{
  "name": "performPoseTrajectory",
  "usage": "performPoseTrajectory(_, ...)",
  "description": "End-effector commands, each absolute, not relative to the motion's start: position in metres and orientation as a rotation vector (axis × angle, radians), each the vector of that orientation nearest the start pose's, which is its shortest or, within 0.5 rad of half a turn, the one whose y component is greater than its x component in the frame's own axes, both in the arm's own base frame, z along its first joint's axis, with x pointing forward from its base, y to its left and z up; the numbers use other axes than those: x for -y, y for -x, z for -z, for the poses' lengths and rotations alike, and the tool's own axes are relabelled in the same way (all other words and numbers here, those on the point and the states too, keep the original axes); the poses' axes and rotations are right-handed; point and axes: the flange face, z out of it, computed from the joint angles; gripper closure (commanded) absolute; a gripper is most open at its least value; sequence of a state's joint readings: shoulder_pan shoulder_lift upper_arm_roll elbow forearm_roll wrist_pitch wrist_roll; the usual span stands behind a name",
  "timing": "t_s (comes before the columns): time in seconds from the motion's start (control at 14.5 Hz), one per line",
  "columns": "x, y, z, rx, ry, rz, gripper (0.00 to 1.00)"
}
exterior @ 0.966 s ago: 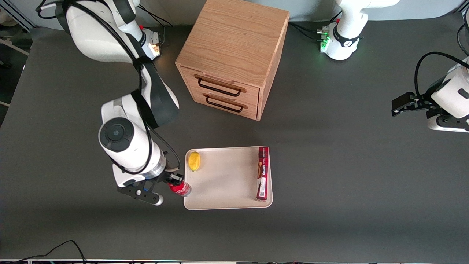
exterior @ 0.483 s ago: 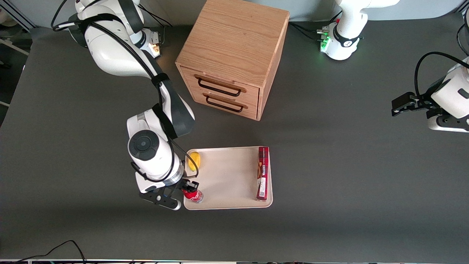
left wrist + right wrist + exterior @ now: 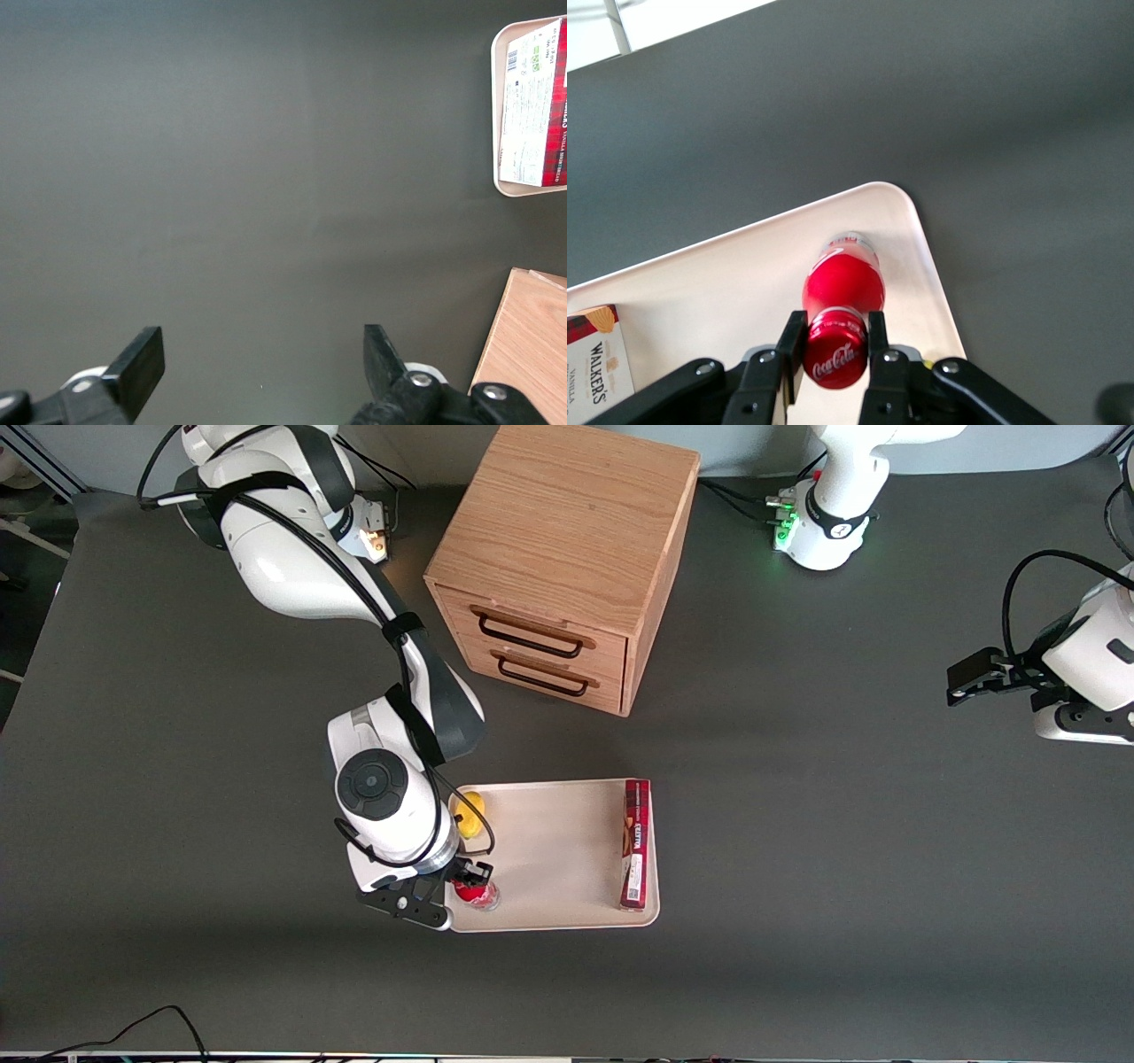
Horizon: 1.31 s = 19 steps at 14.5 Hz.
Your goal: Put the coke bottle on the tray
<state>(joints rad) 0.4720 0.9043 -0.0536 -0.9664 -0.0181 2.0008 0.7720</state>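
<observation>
Clamping the coke bottle (image 3: 842, 292), the pincer (image 3: 835, 341) hangs over the tray (image 3: 718, 283).

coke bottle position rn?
The coke bottle is held by its cap in the gripper, over the corner of the tray nearest the front camera at the working arm's end, nearer the camera than the lemon.

Right arm reaching down, gripper clamped

The right arm (image 3: 354, 593) bends at the elbow toward the front camera, its wrist (image 3: 381, 802) pointing straight down. Below the wrist, the gripper (image 3: 835, 341) hangs with its two fingers (image 3: 791, 341) pressed against either side of the coke bottle (image 3: 840, 305) cap.
</observation>
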Motion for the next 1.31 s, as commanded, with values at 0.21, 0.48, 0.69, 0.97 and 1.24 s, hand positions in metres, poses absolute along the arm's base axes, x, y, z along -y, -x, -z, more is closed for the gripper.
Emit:
performPoseTrajectory(0.21, -0.338, -0.721, -0.347, -0.524, 3.063, 0.269, 0.0)
performPoseTrajectory(0.48, -0.32, -0.706, -0.392, -0.548, 3.111, 0.151, 0.0)
performPoseTrajectory(0.69, -0.298, -0.672, -0.43, -0.472, 3.152, 0.039, 0.0)
performPoseTrajectory(0.97, -0.236, -0.614, -0.482, -0.346, 3.167, -0.027, 0.0)
performPoseTrajectory(1.24, -0.151, -0.559, -0.521, -0.214, 3.158, -0.038, 0.0)
